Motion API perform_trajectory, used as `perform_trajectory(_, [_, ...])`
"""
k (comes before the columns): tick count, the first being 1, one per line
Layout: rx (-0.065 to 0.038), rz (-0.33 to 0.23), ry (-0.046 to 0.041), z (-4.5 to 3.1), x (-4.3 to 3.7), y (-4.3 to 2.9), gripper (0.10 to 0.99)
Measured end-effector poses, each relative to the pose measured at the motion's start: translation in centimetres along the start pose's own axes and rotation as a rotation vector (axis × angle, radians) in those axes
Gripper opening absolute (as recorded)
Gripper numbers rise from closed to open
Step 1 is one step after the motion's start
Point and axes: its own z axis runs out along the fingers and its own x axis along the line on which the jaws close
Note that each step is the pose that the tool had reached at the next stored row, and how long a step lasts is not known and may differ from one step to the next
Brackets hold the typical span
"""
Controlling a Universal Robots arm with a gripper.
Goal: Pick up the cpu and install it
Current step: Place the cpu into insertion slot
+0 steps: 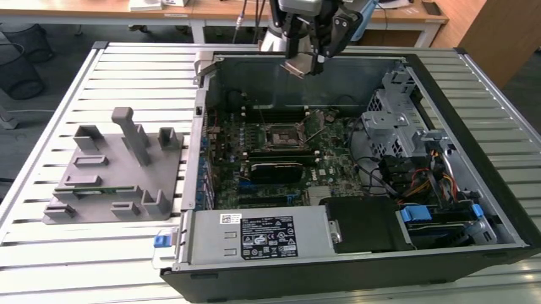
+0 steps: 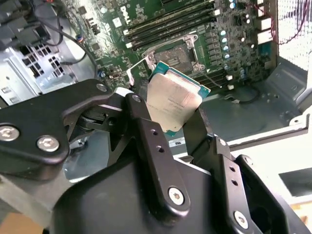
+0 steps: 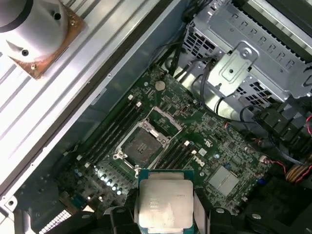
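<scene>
The gripper [image 1: 303, 63] is spread wide on the cpu [image 1: 298, 66], its two black fingers [image 2: 142, 114] pressing on opposite edges of the chip. In the exterior view the pair hangs at the upper middle of the frame, above the far wall of the open computer case [image 1: 507, 209] and well clear of the board below.

By its look the cpu is light, thin and stiff, so weight is no worry. The smooth metal top is likely slippery, and the underside with its contacts is probably the delicate part. The edges are therefore the right place to hold it, as the fingers do now, with gentle pressure and the chip kept level.

In both wrist views the cpu is a small square with a silvery-grey metal cap and a narrow green rim around it. In the exterior view it is tilted and looks pale tan.

The socket [image 1: 283, 136] lies open at the middle of the green board, near the centre of the exterior view. A grey plastic stand [image 1: 118, 171] sits on the slatted table [image 1: 127, 69] at the exterior view's left.
</scene>
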Motion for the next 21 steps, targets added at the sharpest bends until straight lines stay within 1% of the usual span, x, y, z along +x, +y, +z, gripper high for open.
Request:
perform_trajectory(9, [0.000, 0.151, -0.0078, 0.21, 0.01, 0.00, 0.537])
perform_trajectory(21, [-0.001, 0.335, -0.0172, 0.52, 0.03, 0.00, 0.537])
